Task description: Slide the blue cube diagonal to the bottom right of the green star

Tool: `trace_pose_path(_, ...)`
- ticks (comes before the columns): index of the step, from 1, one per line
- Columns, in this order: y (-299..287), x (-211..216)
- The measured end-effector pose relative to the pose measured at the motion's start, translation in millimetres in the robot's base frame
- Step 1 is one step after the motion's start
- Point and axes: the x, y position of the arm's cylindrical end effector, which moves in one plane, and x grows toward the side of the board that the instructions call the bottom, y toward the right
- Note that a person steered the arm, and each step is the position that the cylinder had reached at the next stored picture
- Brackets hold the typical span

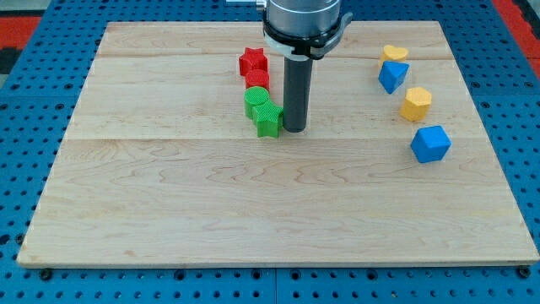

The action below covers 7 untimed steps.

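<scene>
The blue cube (430, 143) lies near the board's right edge, a little above mid-height. The green star (268, 121) lies at the upper centre, at the bottom of a short column of blocks. My tip (294, 128) rests on the board just right of the green star, touching it or nearly so. The blue cube is far to the right of my tip and slightly lower in the view. The dark rod rises straight up from the tip to the arm's flange at the view's top.
Above the green star are a rounded green block (257, 100), a red block (257, 80) and a red star (252, 61). At the right are a yellow heart (394, 53), a second blue block (392, 76) and a yellow hexagon-like block (415, 103).
</scene>
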Motion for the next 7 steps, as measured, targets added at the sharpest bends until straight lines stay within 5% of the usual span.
trace_pose_path(2, -21.9, 3.1)
trace_pose_path(4, 43.6, 67.7)
trace_pose_path(5, 154.2, 100.6)
trace_pose_path(6, 250.8, 73.9)
trace_pose_path(7, 244.2, 36.4)
